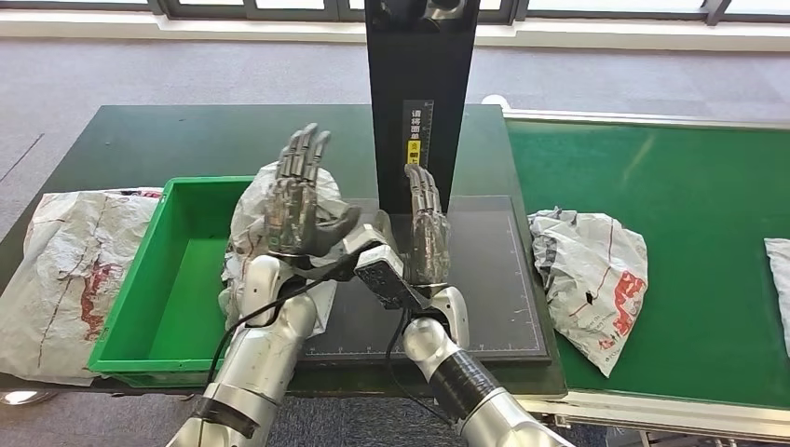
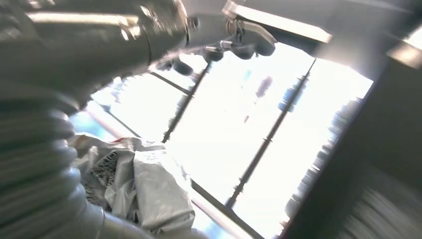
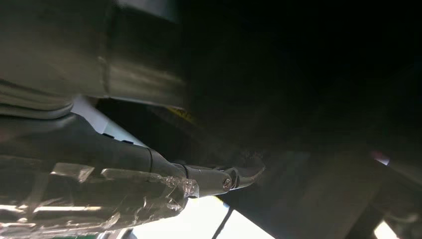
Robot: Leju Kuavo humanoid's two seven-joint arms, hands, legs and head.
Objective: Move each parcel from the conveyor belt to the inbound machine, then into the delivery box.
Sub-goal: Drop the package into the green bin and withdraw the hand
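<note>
A crumpled grey-white parcel (image 1: pixel 591 276) with red print lies on the green conveyor belt (image 1: pixel 689 186), right of the inbound machine's black platform (image 1: pixel 484 279). A second parcel (image 1: pixel 248 216) sits at the platform's left edge, against the green delivery box (image 1: pixel 177 279); it also shows in the left wrist view as parcel (image 2: pixel 142 191). My left hand (image 1: pixel 298 200) is raised in front of that parcel, fingers spread upward, holding nothing. My right hand (image 1: pixel 427 223) is raised over the platform with straight fingers, also holding nothing. Its fingers (image 3: pixel 219 180) show against the dark pillar.
The machine's black pillar (image 1: pixel 421 84) rises just behind my right hand. Another large parcel (image 1: pixel 74 270) lies on the table left of the box. The edge of a further parcel (image 1: pixel 779 279) shows at the belt's far right.
</note>
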